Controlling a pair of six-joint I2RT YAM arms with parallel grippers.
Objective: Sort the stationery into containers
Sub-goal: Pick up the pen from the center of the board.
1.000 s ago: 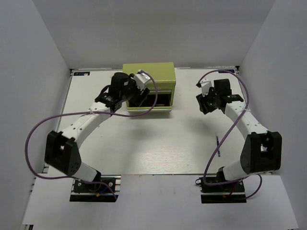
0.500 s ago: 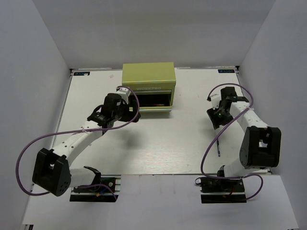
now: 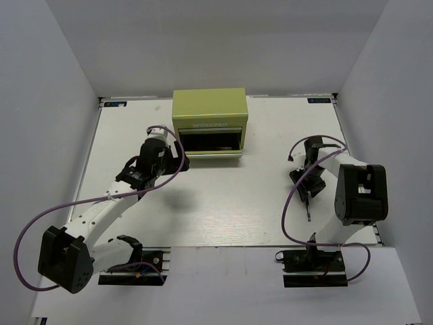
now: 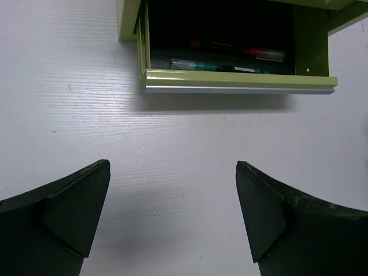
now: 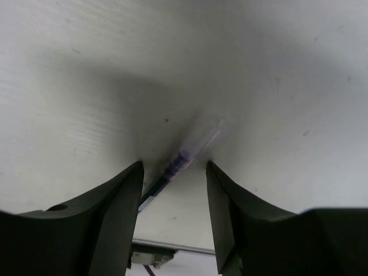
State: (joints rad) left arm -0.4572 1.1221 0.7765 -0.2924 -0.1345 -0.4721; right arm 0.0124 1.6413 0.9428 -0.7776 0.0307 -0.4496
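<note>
The thin dark blue pen [image 5: 187,152] lies flat on the worktop [image 5: 276,69], well to the right of the olive tool chest [image 3: 208,107]. The right gripper [image 5: 174,168] straddles it, fingers spread to either side and not yet closed. The pen looks light, stiff and smooth (likely to roll or skid if nudged), so a pinch across the barrel near its middle seems safest. The left gripper [image 4: 172,167] hangs released and empty before the open drawer [image 4: 238,81], where a red-white pen [image 4: 253,53] and a green marker [image 4: 213,68] lie.
</note>
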